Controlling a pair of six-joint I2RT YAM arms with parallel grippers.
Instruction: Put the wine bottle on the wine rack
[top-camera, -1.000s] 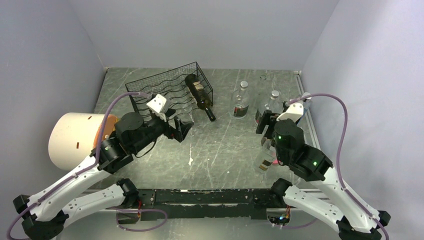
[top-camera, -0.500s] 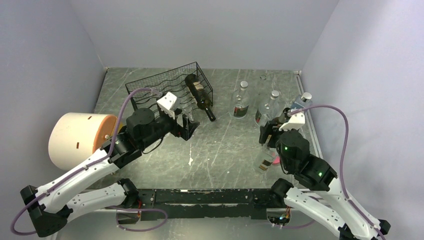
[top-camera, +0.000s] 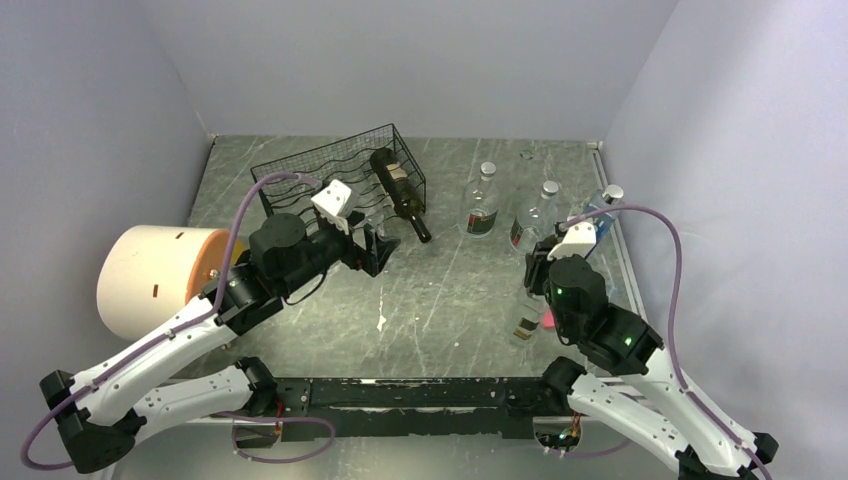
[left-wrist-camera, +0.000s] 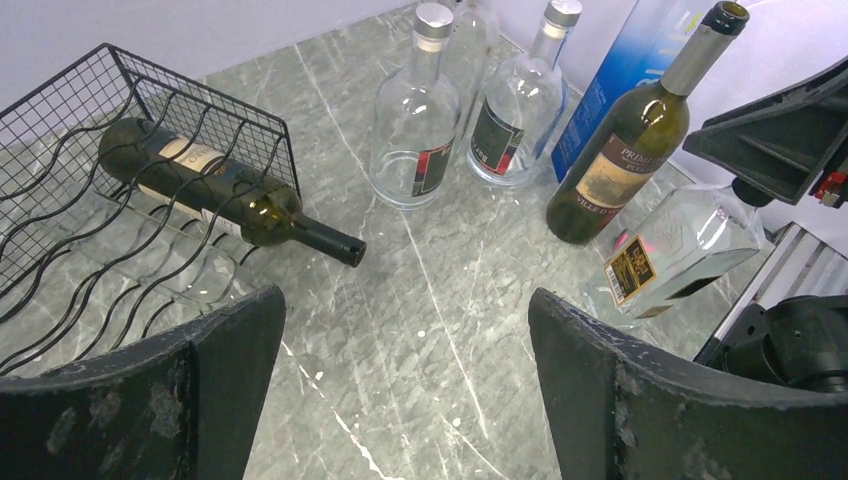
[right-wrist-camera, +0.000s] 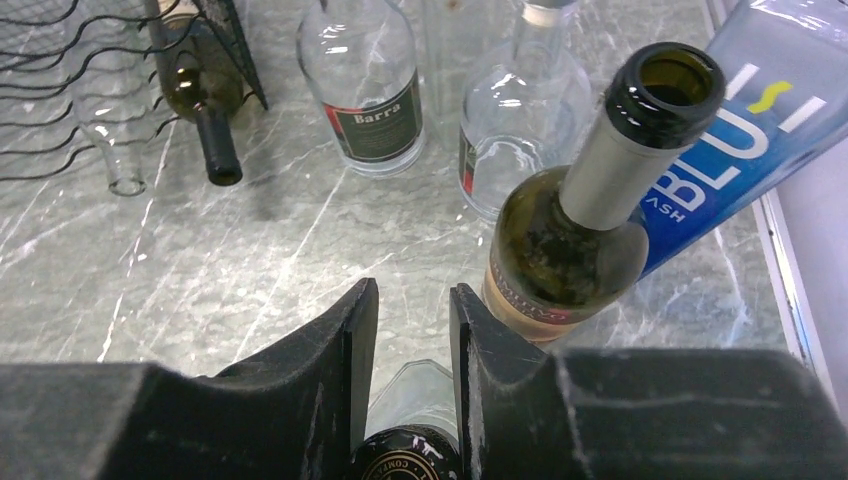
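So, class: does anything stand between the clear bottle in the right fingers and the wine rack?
Yes. The left gripper hangs open just in front of the wine rack, on the line from the clear bottle. A dark bottle already lies in the rack's right-end row, its neck poking out towards that side.

Overhead, two wrist views; common wine rack

Pale lavender walls enclose a grey marbled tabletop (white veins), evenly lit
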